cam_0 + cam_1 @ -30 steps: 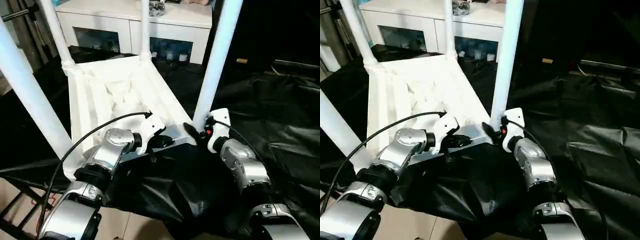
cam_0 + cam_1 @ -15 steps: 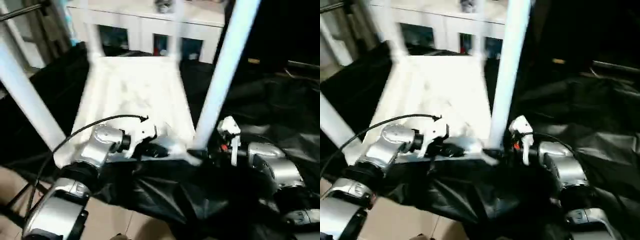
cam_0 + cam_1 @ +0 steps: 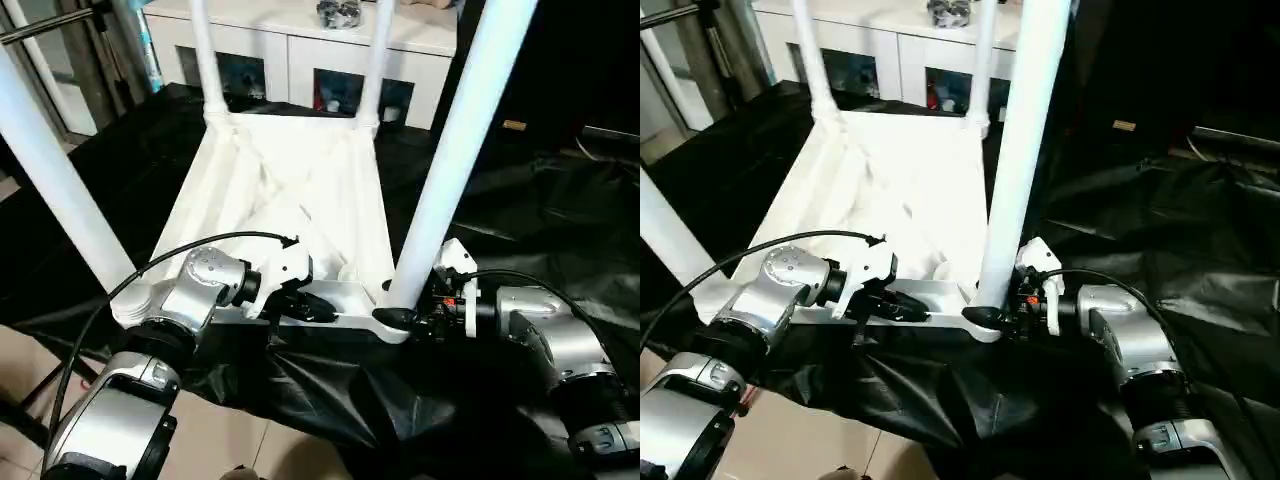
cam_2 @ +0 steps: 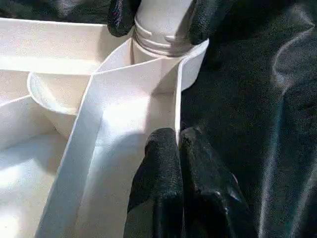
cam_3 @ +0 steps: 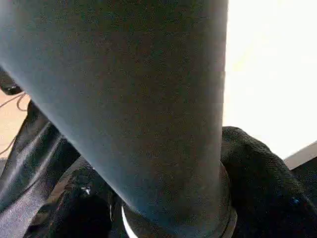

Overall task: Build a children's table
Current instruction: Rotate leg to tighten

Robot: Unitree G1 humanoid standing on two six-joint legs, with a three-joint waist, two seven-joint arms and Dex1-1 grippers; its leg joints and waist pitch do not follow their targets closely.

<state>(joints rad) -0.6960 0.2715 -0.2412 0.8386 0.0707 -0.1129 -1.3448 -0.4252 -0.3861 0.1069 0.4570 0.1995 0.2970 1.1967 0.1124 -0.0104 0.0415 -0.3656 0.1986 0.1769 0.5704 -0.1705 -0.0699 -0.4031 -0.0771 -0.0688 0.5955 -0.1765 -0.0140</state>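
left gripper (image 4: pixel 177 148) jaws pinch the tabletop (image 3: pixel 290 190) rim; right gripper (image 3: pixel 400 318) seemingly clasps a leg (image 3: pixel 455 150)

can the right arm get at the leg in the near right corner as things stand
Probably yes. The right end effector already sits at the base of that leg, a black finger on either side where it enters the tabletop's corner socket, with the leg between them.

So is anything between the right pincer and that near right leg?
Nothing visible. The right pincer already sits at the base of the leg, a finger on either side just above the corner socket. The left pincer is shut on the tabletop's rim.
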